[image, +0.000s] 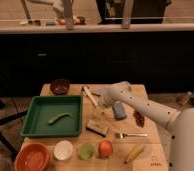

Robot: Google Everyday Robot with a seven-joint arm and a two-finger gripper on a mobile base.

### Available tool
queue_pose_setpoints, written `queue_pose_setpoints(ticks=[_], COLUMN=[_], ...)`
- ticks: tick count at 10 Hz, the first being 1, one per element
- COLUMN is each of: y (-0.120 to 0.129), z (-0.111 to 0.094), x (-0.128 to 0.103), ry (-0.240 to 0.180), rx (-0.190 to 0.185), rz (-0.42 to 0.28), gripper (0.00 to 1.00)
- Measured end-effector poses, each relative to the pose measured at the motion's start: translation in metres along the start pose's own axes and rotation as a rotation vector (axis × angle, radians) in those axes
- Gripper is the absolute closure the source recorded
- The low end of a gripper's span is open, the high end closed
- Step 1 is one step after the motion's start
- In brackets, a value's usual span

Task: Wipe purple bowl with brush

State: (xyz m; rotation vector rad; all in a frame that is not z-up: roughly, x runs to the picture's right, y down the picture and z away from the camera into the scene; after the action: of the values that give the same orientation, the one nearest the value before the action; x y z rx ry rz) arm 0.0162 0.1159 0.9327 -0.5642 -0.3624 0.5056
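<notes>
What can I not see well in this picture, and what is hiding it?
1. Camera view: whether the gripper, beside the near end of the brush, touches it; the wrist covers that spot.
2. Camera view: the inside of the purple bowl; it lies in shadow.
3. Camera view: the base of the arm; the right and bottom edges cut it off.

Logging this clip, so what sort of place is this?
Probably a kitchen-style test area: long dark counter behind, wooden table holding the purple bowl and a banana, the end effector near the brush.
</notes>
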Motion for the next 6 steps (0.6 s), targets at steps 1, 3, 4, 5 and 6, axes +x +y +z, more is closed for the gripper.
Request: queue_pose_setpoints(ticks=[1,3,4,5,6], y=[0.0,-0.001,-0.001,-0.001,0.0], z=[0.004,0.01,0.012,0.014,0.016], x=[-0.003,-0.003,-0.003,-0.004,-0.006], ry=[0.002,0.009,0.011,0.012,0.013], rx=[-0.004,-0.012,-0.014,-0.016,-0.019], rz=[-0.003,0.002,0.005,0.005,0.003], gripper=[0.2,0.2,0.2,0.23,0.31])
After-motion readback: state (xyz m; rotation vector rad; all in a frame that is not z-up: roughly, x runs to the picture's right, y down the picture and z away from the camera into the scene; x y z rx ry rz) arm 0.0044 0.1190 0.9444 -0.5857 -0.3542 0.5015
